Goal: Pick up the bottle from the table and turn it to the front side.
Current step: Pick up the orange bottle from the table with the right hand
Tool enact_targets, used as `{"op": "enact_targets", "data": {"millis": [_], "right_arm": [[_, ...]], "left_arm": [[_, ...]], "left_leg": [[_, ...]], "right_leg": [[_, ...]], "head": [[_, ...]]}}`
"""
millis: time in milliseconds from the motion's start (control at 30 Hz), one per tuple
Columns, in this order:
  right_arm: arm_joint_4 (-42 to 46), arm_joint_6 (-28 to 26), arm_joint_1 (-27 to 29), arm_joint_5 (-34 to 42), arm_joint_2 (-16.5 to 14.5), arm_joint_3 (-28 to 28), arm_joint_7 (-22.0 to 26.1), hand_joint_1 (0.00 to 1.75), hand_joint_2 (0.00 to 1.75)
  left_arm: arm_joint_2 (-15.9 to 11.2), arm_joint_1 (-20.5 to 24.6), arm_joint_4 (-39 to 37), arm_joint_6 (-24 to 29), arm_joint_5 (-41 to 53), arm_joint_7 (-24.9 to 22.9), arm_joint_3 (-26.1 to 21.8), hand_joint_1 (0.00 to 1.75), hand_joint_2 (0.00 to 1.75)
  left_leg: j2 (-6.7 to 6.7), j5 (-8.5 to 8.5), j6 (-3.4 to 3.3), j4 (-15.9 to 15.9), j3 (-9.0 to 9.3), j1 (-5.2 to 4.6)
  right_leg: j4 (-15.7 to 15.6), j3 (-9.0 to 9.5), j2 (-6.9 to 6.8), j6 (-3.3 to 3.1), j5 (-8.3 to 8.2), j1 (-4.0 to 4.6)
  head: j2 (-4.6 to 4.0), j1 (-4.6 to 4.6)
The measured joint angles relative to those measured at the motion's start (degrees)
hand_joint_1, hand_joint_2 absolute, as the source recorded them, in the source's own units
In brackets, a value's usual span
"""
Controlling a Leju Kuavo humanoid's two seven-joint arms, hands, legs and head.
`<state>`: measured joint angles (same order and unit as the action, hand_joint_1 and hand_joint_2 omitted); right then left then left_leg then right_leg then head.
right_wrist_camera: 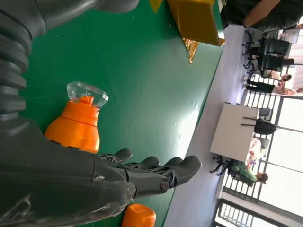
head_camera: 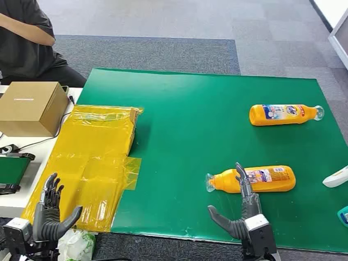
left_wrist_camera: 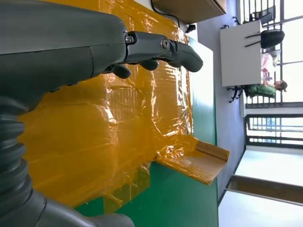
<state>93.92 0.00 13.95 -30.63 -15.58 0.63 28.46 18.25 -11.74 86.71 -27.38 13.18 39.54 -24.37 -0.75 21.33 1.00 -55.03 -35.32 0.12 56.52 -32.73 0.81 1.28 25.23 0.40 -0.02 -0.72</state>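
Here two orange bottles, near (head_camera: 256, 180) and far (head_camera: 284, 114), lie flat.

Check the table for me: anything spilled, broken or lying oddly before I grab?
No spill or damage shows. Both orange bottles lie on their sides: the near bottle by the right hand, the far bottle beyond. The yellow plastic sheet is wrinkled.

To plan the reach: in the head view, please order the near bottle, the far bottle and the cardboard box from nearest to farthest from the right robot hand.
1. Near bottle, just beyond the right robot hand.
2. Far bottle, farther back, right.
3. Cardboard box, far left.
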Motion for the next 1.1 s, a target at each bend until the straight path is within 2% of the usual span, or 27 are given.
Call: {"op": "enact_targets", "data": {"millis": [500, 833, 1100], "right_arm": [[0.3, 0.1, 0.3, 0.3, 0.0, 0.5, -0.1, 0.0, 1.75], [3.1, 4.7, 1.5, 1.8, 0.0, 5.5, -0.2, 0.0, 1.75], [4.0, 5.1, 2.2, 1.3, 0.0, 7.3, 0.0, 0.0, 1.75]], "left_arm": [[0.0, 0.1, 0.0, 0.5, 0.2, -0.4, 0.4, 0.0, 1.75], [-0.3, 1.3, 0.0, 5.4, 0.2, -4.3, 7.5, 0.0, 1.75], [-0.4, 1.5, 0.0, 5.4, 0.2, -4.6, 9.0, 0.0, 1.75]], "left_leg": [[0.0, 0.0, 0.0, 0.0, 0.0, 0.0], [0.0, 0.01, -0.01, 0.0, 0.0, 0.0], [0.01, 0.01, -0.01, 0.0, 0.01, 0.0]], "right_leg": [[0.0, -0.05, 0.0, 0.0, 0.0, -0.01], [0.0, -0.02, 0.01, 0.02, -0.03, -0.03], [0.0, -0.03, 0.01, 0.02, -0.02, -0.02]], "head": [[0.02, 0.0], [0.01, 0.01], [0.0, 0.01]]}}
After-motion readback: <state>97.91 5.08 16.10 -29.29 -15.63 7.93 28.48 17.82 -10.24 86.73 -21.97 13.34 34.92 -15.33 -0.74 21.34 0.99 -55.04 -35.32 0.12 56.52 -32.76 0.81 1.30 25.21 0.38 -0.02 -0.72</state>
